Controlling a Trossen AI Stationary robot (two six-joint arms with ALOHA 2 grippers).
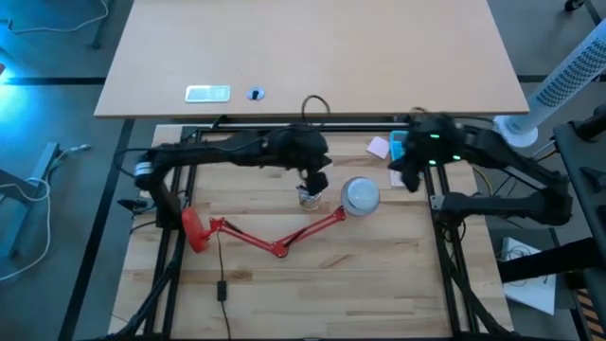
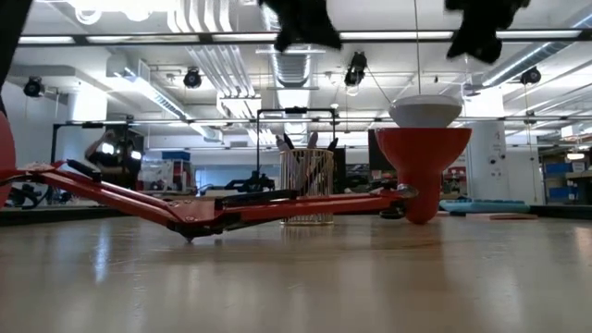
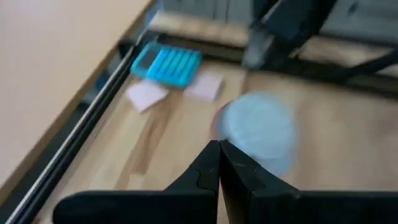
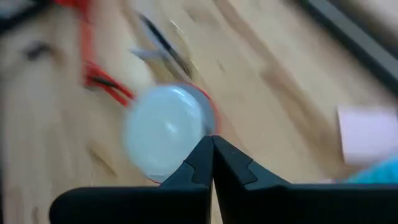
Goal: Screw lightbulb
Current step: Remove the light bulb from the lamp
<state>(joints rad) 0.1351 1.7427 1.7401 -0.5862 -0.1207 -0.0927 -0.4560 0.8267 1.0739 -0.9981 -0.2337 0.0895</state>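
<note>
The red desk lamp lies across the table, base (image 1: 194, 230) at the left and cone shade (image 2: 425, 166) at the right with its opening up. The white lightbulb (image 1: 361, 194) sits in the shade, and its dome (image 2: 425, 111) shows above the rim while its neck is hidden. The bulb also shows in the left wrist view (image 3: 260, 130) and the right wrist view (image 4: 165, 130). My left gripper (image 1: 313, 180) is shut and empty, high above a small wire pen cup (image 1: 309, 197) just left of the shade. My right gripper (image 1: 409, 176) is shut and empty, high up to the right of the shade.
The lamp's jointed red arm (image 1: 280, 248) runs from the base to the shade, and its cord (image 1: 221, 284) trails toward the near edge. A blue object (image 1: 398, 147) and pink notes (image 1: 379, 147) lie at the back right. A larger tabletop (image 1: 312, 57) stands behind.
</note>
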